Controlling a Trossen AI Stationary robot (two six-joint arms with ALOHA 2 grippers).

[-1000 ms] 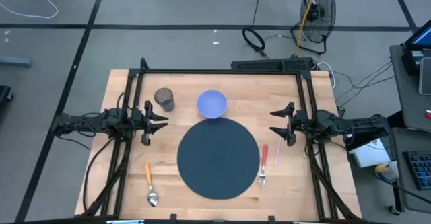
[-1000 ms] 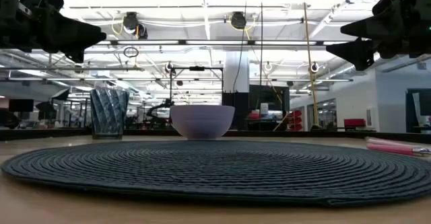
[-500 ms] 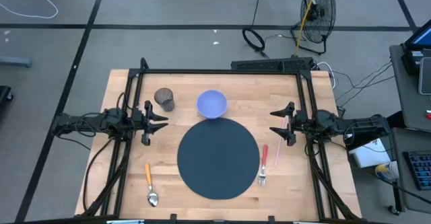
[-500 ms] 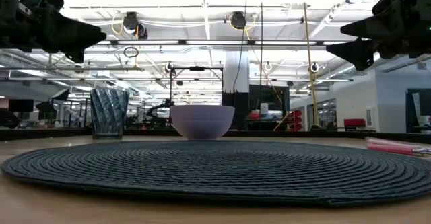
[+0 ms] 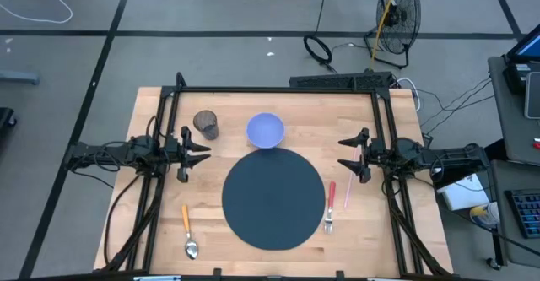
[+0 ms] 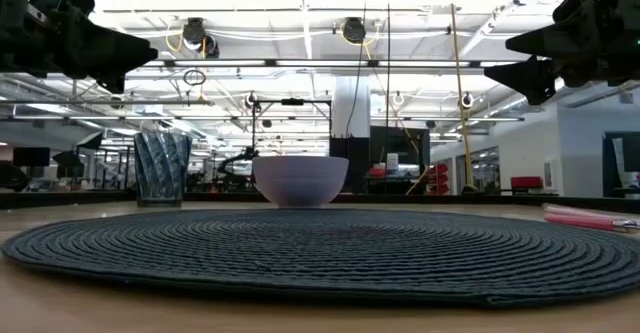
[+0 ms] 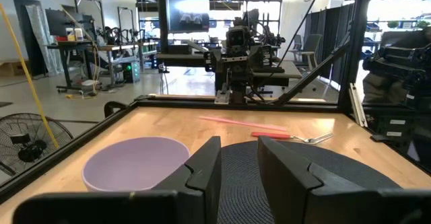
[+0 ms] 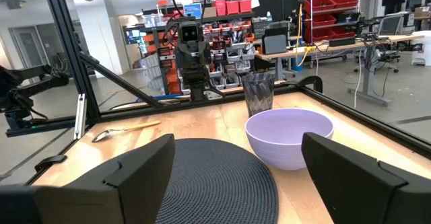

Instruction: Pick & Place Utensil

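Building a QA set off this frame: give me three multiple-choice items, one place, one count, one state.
1. Where is the spoon?
A. left of the mat
B. in the bowl
C. on the mat

2. How many utensils lie right of the mat?
A. none
B. two
C. four

3. What is the right gripper doing?
A. shut on the fork
B. open, holding nothing
C. resting in the cup

Answers:
1 A: the spoon lies on bare wood near the table's front left.
2 B: only the fork and a pink utensil lie there.
3 B: its fingers stand wide apart above the table with nothing between them.
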